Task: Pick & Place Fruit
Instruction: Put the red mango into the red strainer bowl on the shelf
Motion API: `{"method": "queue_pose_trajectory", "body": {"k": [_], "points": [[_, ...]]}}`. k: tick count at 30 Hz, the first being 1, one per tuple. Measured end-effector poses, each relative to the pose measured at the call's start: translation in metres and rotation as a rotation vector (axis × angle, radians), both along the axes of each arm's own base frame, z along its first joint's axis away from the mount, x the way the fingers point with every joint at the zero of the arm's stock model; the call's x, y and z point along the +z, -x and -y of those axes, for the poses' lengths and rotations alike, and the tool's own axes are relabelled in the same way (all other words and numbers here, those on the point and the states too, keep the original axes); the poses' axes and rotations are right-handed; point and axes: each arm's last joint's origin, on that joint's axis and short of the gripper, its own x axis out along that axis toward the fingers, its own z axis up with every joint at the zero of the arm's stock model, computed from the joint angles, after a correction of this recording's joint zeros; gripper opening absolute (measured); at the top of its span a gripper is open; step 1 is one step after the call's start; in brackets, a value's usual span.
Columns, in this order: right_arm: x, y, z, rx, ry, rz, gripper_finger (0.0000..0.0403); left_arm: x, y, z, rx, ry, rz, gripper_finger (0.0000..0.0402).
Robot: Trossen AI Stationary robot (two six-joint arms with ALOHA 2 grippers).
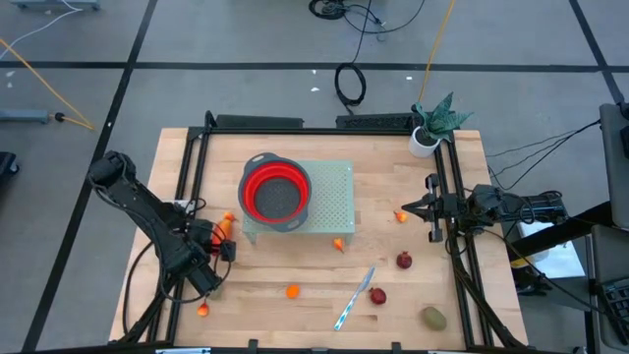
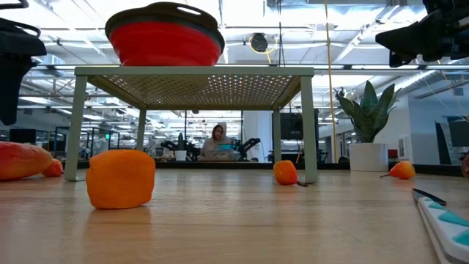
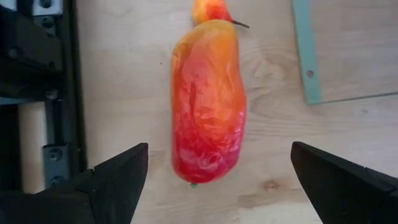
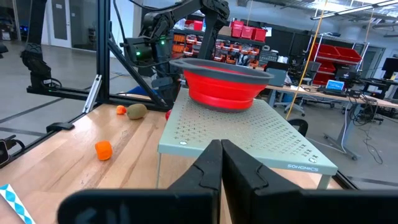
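A long red-and-orange fruit [image 3: 208,106] lies flat on the wooden table by the left frame rail, with a small orange fruit [image 3: 208,9] at its far tip. My left gripper [image 3: 217,149] [image 1: 221,244] hangs open over the long fruit's near end, pointing steeply down. One finger stands on each side of the fruit, clear of it. Other small fruits lie scattered: orange ones [image 1: 293,291] [image 1: 339,244] [image 1: 401,215], dark red ones [image 1: 404,260] [image 1: 378,295] and an olive one [image 1: 433,318]. My right gripper [image 1: 429,208] waits shut at the table's right side, holding nothing.
A red bowl [image 1: 275,192] stands on a pale green perforated stand [image 1: 329,206] at the table's middle. A silver-and-blue knife [image 1: 354,298] lies near the front edge. Black frame rails [image 3: 50,93] run along the left and right sides. A potted plant [image 1: 432,128] stands at the back right.
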Motion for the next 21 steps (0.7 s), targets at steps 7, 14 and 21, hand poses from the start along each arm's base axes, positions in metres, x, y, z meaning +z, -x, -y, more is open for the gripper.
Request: {"method": "queue_pose_trajectory", "body": {"k": [7,14,21], "points": [[0.000,0.000,0.000,0.000,0.000,0.000,0.0000,0.000,-0.005,-0.005,-0.049,-0.029,0.000,0.0392],[0.000,0.000,0.000,0.000,0.000,0.000,0.0000,0.000,-0.008,-0.009,-0.065,-0.046,-0.005,0.0392],[0.000,0.000,0.000,0.000,0.000,0.000,0.0000,-0.012,-0.006,-0.010,-0.066,-0.024,-0.009,0.0392]]}}
